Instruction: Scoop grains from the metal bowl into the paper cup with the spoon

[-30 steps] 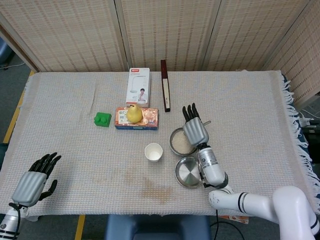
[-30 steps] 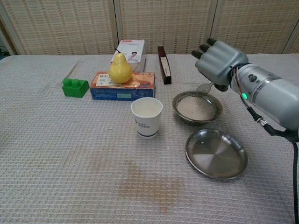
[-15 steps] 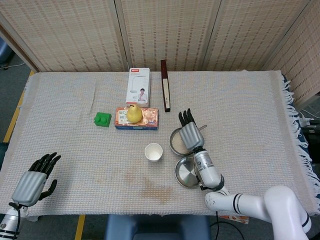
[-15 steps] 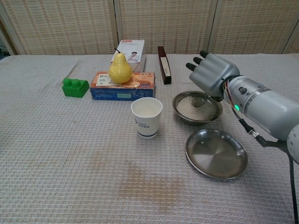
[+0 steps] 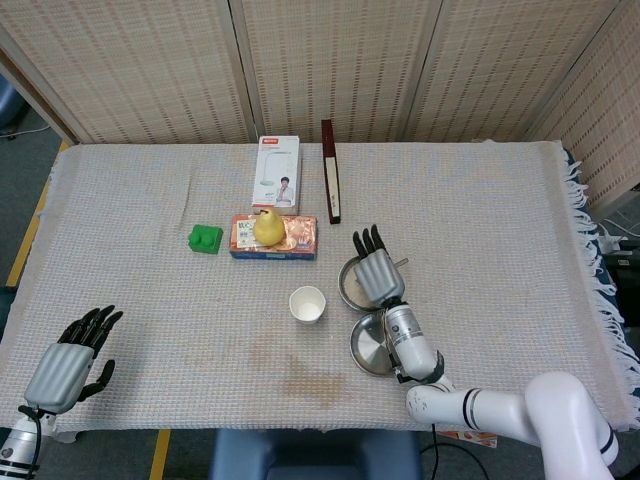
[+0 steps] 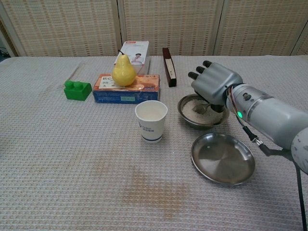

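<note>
The metal bowl (image 6: 185, 112) of pale grains (image 6: 192, 104) stands right of the white paper cup (image 6: 151, 120), which is upright. My right hand (image 6: 214, 86) hangs over the bowl's far right side and holds a metal spoon (image 6: 201, 109), whose tip lies down in the grains. In the head view the right hand (image 5: 375, 273) covers much of the bowl (image 5: 347, 288), and the spoon handle (image 5: 399, 262) pokes out to its right. The cup (image 5: 307, 303) sits just left of the bowl. My left hand (image 5: 70, 365) hangs over the table's front left corner, fingers apart, holding nothing.
An empty shallow metal dish (image 6: 223, 159) lies in front of the bowl. Behind the cup is an orange box (image 6: 126, 89) with a yellow pear (image 6: 123, 70) on it. A green block (image 6: 77, 90), a white box (image 6: 133, 52) and a dark narrow box (image 6: 168, 60) stand further back.
My right hand has come down and to the left over the bowl, and the spoon has gone from above the rim into the grains. The left hand has not moved.
</note>
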You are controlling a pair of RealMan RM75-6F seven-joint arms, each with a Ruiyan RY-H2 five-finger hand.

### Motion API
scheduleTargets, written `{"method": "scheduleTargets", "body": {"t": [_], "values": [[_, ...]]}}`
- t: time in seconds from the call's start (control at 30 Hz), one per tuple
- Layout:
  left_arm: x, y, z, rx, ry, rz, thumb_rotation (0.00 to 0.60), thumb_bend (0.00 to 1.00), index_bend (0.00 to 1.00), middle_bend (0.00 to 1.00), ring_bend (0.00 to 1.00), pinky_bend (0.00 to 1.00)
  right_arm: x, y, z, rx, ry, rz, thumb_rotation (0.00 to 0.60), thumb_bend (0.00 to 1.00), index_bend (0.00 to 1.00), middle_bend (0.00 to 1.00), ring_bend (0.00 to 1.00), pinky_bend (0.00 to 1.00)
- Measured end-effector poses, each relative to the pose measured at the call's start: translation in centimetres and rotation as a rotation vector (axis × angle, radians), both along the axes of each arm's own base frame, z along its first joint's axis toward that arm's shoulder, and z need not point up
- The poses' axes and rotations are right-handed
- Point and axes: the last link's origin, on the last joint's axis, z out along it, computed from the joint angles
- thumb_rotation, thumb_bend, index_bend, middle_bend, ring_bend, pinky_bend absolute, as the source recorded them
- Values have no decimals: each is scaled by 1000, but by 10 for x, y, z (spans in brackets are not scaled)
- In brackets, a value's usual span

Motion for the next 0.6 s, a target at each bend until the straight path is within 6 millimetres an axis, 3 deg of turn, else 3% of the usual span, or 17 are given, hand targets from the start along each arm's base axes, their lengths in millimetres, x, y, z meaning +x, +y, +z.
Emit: {"method": "scheduleTargets", "body": {"t": [0.6], "values": [[0,-1,1,4,0,-2,600,500,0,0,0,157,-5,-5,16,12,-205,-95,600,372,691,49,0,0]]}}
